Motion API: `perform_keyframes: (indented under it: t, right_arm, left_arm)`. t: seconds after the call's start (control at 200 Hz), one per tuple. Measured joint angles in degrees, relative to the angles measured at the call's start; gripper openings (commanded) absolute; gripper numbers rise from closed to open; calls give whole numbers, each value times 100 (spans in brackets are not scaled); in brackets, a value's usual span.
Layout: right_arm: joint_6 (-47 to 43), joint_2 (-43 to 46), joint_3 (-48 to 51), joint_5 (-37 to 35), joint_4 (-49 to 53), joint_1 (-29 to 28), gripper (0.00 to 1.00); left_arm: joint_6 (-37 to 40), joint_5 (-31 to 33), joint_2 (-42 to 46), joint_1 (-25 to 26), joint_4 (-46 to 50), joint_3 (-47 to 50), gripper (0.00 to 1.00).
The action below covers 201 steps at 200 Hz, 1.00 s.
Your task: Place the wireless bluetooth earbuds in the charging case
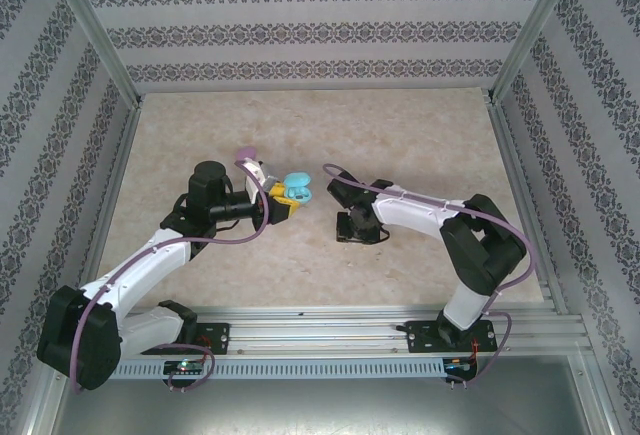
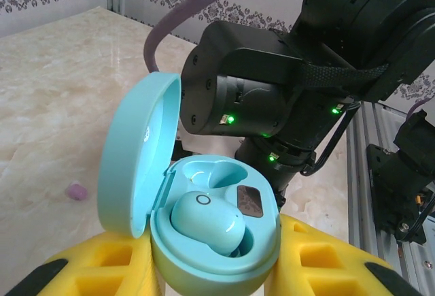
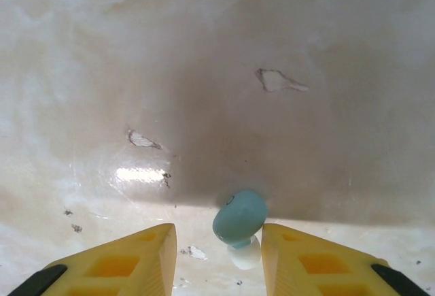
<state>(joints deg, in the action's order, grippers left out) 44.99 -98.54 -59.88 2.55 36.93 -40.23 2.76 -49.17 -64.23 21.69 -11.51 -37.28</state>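
My left gripper (image 1: 284, 201) is shut on the light blue charging case (image 2: 212, 260) and holds it above the table, lid (image 2: 133, 161) swung open to the left. One light blue earbud (image 2: 204, 221) sits in the near slot; the far slot (image 2: 212, 172) is empty. A second light blue earbud (image 3: 239, 217) lies on the table between the yellow fingers (image 3: 129, 260) of my right gripper (image 3: 219, 255). That gripper is open, with the earbud close to its right finger and a gap on the left. My right gripper (image 1: 350, 223) hangs just right of the case.
A small pink-purple object (image 2: 76, 190) lies on the marble tabletop (image 1: 400, 135) to the left of the case. The right arm's black wrist (image 2: 272, 85) looms close behind the open case. Patterned walls and metal posts (image 1: 95, 30) enclose the table.
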Motion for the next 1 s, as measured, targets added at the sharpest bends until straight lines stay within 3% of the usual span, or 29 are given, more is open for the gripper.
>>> perform_keyframes:
  t: [0.395, 0.6, 1.004]
  right_arm:
    - [-190, -50, -450, -286, 754, -7, 40]
    - [-190, -85, -835, -468, 1123, -131, 32]
    - [-166, -706, -1241, -625, 1495, -280, 32]
  left_arm:
    - [46, 20, 118, 0, 103, 0, 19]
    - [68, 22, 162, 0, 125, 0, 19]
    - [243, 42, 321, 0, 350, 4, 19]
